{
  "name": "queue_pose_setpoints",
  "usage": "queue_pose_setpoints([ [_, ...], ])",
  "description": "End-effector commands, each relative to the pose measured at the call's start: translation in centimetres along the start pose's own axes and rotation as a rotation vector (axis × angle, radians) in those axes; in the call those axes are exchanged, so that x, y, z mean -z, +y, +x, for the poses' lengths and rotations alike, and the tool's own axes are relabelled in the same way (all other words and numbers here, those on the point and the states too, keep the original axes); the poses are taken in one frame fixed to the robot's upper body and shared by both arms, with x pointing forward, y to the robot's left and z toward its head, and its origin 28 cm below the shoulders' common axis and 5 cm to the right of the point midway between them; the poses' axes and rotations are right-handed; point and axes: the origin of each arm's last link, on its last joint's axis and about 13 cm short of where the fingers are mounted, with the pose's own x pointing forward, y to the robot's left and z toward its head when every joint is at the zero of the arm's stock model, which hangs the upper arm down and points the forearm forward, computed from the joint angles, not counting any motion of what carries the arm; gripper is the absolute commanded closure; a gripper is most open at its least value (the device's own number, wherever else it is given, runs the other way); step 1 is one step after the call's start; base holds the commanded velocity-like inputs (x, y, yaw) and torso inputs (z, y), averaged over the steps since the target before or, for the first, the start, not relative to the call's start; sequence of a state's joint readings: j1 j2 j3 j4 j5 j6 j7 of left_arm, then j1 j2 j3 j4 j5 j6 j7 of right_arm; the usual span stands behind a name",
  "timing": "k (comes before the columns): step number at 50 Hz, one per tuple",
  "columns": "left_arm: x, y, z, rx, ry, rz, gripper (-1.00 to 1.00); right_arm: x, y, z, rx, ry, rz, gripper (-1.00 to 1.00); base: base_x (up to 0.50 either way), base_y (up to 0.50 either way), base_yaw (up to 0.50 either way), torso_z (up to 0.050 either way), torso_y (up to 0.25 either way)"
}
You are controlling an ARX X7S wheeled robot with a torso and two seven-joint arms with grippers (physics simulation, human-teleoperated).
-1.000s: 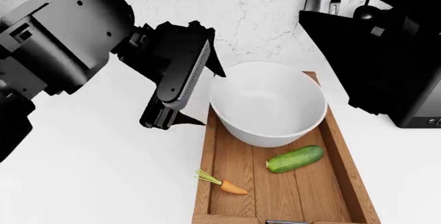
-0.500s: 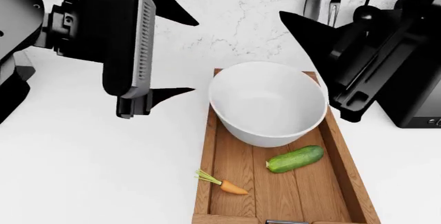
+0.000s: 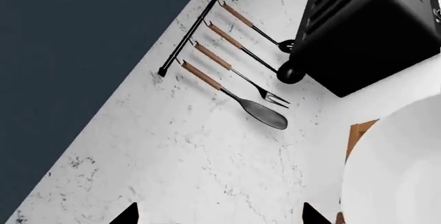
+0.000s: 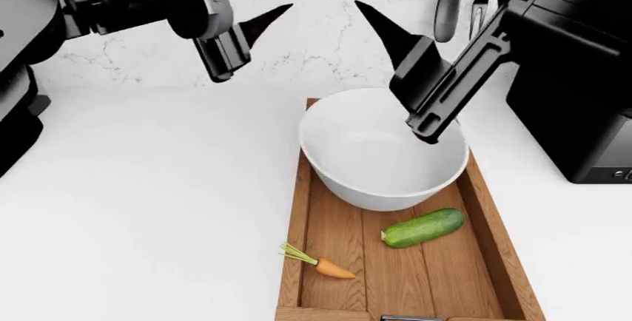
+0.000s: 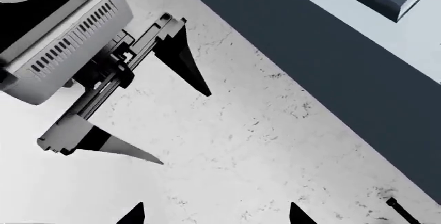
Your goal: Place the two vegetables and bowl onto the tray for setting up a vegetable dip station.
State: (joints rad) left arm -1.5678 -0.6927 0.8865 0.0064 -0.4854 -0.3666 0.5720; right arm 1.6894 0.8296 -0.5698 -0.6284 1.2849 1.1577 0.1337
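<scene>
The white bowl [image 4: 385, 151] stands on the far end of the wooden tray [image 4: 493, 247]. The green cucumber [image 4: 422, 227] lies on the planks just in front of the bowl. The small carrot [image 4: 331, 267] lies near the tray's left side. My left gripper [image 3: 220, 216] is open and empty, raised high to the left of the bowl, with one finger [image 4: 265, 19] showing. It also shows in the right wrist view [image 5: 183, 128]. My right gripper [image 5: 214, 214] is open and empty, held in the air above the bowl's far right rim [image 4: 395, 62]. The bowl's edge [image 3: 399, 172] shows in the left wrist view.
A black toaster-like appliance [image 4: 582, 114] stands right of the tray against the marble wall. It also shows in the left wrist view [image 3: 372, 28]. Several utensils [image 3: 234, 74] hang from a rail on the wall behind. White counter [image 4: 148, 210] spreads left of the tray.
My left gripper has risen from beside the bowl's left rim to the upper left. My right gripper has swung in from the right to above the bowl. Bowl, cucumber and carrot have not moved.
</scene>
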Motion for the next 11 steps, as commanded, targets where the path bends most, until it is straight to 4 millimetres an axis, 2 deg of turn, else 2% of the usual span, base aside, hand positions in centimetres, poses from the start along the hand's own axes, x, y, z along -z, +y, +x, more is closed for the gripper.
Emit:
queue_pose_setpoints([
  [1,0.2,-0.92,-0.05,-0.14,-0.028,-0.038,-1.0,0.32,0.96,0.39,-0.02,-0.048,-0.133,-1.0,0.0,0.0,0.0,0.0,0.0],
  [11,0.21,-1.37,0.06,-0.119,-0.048,-0.049,-1.0,0.27,0.74,0.39,-0.016,-0.056,-0.138,-1.0,0.0,0.0,0.0,0.0,0.0],
])
